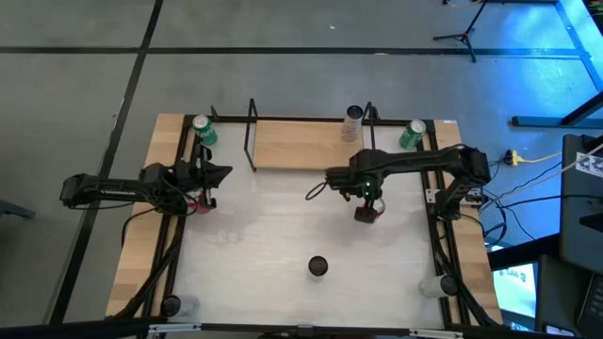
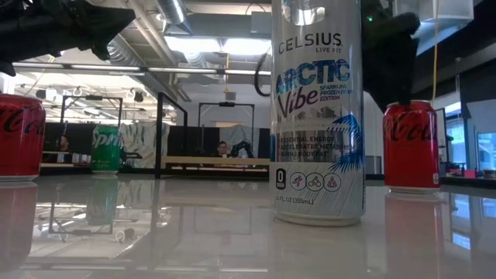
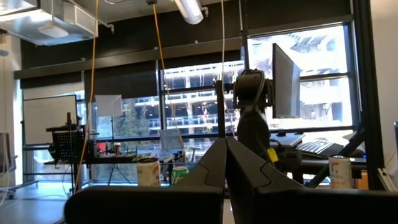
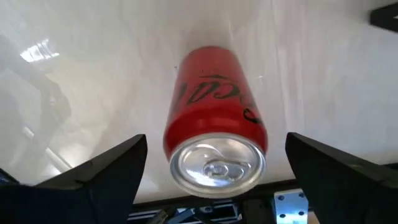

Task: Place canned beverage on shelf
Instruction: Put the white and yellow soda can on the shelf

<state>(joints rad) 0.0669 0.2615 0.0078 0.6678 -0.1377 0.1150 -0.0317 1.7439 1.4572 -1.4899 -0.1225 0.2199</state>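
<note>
A red canned beverage (image 4: pixel 214 149) stands upright on the white table (image 1: pixel 273 235), right of centre. My right gripper (image 4: pixel 214 180) hangs above it, pointing down and open, with one finger (image 4: pixel 106 174) on each side of the can's top and touching nothing. In the high view the gripper (image 1: pixel 367 200) is just on the near side of the shelf (image 1: pixel 301 143), a light-wood board with black wire frames at the far edge. My left gripper (image 3: pixel 225 163) is shut on nothing, raised at the table's left side (image 1: pixel 219 175).
A tall white Celsius can (image 2: pixel 318 116) stands near the table's front middle (image 1: pixel 318 266). Green cans stand at the far left (image 1: pixel 203 132) and far right (image 1: pixel 412 135). A pale can (image 1: pixel 353 124) stands on the shelf's right end. Another red can (image 2: pixel 19 136) is beside the left arm.
</note>
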